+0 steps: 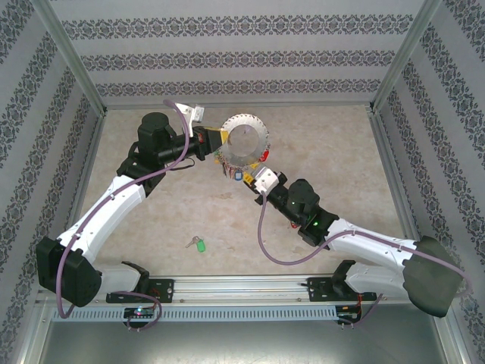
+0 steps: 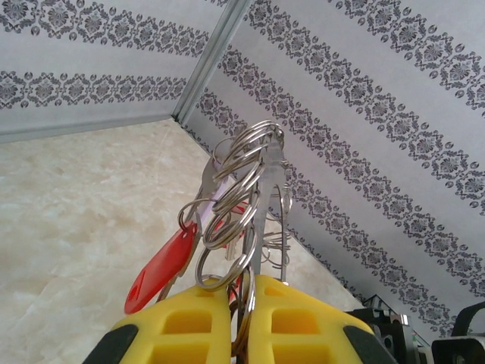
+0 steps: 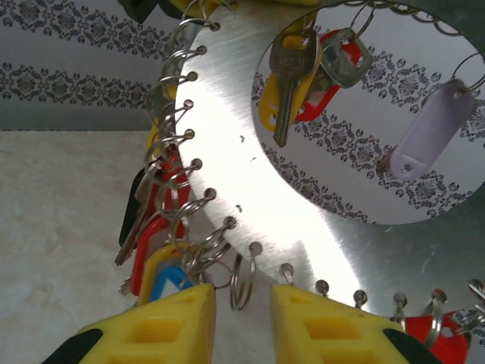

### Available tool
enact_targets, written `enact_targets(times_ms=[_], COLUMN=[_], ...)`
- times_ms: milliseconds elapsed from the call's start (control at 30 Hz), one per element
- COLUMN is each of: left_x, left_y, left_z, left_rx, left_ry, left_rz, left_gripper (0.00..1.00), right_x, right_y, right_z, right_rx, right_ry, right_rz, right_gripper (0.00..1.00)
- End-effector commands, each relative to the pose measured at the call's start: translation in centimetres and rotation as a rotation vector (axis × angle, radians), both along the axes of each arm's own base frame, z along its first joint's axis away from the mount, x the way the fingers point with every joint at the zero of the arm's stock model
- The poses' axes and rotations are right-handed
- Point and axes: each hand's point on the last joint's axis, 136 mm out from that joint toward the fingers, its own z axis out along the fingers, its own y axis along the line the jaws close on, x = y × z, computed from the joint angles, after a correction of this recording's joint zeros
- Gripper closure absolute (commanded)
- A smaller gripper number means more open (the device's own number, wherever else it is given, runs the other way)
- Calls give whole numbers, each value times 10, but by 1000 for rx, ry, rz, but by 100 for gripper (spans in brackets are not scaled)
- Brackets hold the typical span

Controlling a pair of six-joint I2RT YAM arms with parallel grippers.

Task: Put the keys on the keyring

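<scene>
Over the beige tabletop (image 1: 341,182), the left hand (image 2: 246,294) pinches the keyring (image 3: 227,152) by its rim, probably stiff and slippery; the right hand (image 3: 242,302) stands spread beside it

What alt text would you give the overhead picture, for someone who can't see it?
Two white-and-black robot arms meet at a large grey metal keyring fringed with small keys: the left tool grips its rim, and the right tool reaches its near edge. A green-tagged key lies alone on the beige table, nearer the arm bases.
</scene>
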Motion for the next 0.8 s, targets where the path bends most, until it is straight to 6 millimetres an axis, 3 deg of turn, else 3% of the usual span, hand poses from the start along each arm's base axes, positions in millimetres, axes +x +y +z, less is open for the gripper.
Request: enact_targets(times_ms=[0,767], left_x=[-8,-8], left_y=[-9,-10], left_z=[22,23], left_rx=[-42,-57], left_ry=[-60,-55], left_rz=[-42,-40], left_gripper=[100,100], right_x=[2,6], right_y=[-5,7], right_z=[20,7], right_rx=[83,78], right_ry=[-36,9], right_rz=[-35,-10], right_gripper=[73,81])
